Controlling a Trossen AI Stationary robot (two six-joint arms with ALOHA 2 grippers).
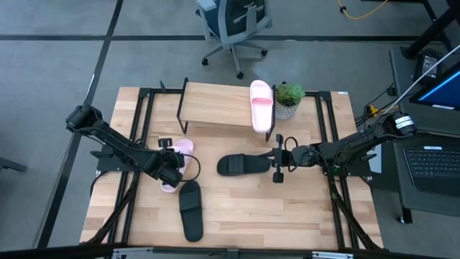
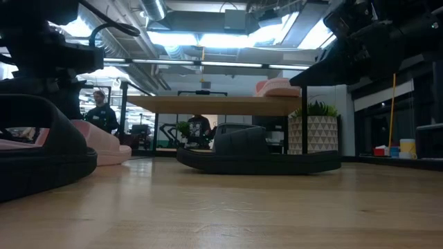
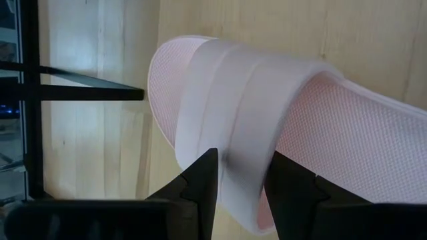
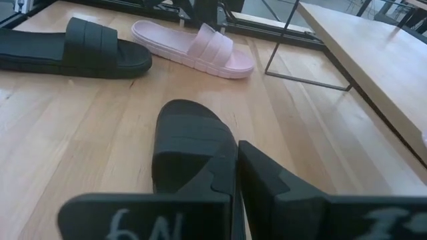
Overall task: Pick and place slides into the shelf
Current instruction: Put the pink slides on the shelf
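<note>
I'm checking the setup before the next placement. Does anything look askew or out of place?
Only the pink slide on the shelf: its heel end sticks out past the front edge of the shelf instead of lying fully on the plank. The other slides lie flat on the table; nothing looks spilled or damaged.

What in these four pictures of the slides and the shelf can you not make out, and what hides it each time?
- High view: most of the pink slide, under the left claw.
- Low view: the near black slide, cut by the left edge.
- Left wrist view: the pink slide's far end, past the edge.
- Right wrist view: the shelf, cut off.
</note>
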